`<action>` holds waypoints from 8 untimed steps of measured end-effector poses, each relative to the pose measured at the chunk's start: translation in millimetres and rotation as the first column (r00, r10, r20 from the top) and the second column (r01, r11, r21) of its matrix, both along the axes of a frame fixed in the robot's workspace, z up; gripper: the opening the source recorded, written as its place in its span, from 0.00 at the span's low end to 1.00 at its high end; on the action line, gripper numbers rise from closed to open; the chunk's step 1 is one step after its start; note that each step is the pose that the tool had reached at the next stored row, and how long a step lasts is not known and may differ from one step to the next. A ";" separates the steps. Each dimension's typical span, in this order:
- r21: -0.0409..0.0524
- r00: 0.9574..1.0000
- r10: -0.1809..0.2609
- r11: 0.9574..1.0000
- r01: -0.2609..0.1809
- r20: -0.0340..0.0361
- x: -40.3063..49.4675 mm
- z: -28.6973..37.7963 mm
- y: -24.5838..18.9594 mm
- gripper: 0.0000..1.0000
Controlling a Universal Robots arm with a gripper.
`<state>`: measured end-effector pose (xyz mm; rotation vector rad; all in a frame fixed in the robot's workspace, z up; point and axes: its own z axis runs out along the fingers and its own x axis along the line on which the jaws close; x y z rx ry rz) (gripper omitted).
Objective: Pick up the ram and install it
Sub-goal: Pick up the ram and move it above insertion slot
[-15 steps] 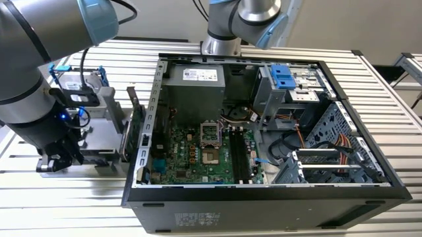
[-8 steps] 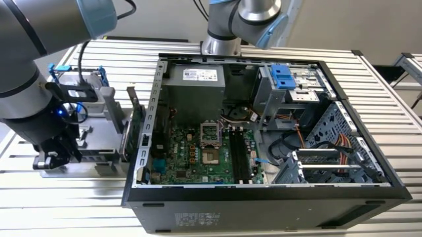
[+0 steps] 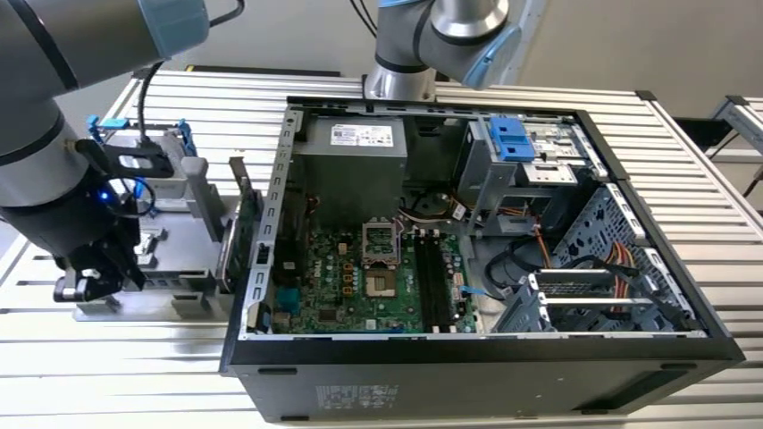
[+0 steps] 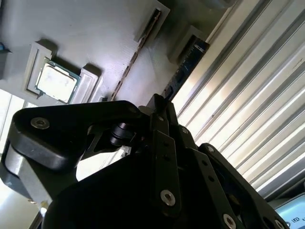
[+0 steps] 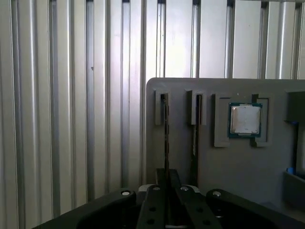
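**Gripper (image 5: 166, 180) closed on ram (image 5: 165, 136) in its slot**

Clamped together on the ram's edge in the first wrist view. Standing on edge in the outermost slot of the grey holder (image 5: 238, 162), next to a second stick (image 5: 194, 138) and a processor chip (image 5: 245, 119). Parked at the exterior view's left, just beside the uncovered computer case (image 3: 477, 357).

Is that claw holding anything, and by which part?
Cannot be told for sure. The claw sits over the ram, at its upper edge, where the ram stands in the grey holder. Whether it actually grips is unclear.
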<state>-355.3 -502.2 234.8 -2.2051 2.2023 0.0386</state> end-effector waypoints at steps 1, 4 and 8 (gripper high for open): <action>0.000 1.000 0.000 1.000 0.000 0.000 0.0 1.2 0.0 0.00; 0.000 1.000 0.000 1.000 0.000 0.000 0.0 5.5 0.0 0.00; 0.000 1.000 0.000 1.000 0.000 0.000 0.1 7.8 0.0 0.00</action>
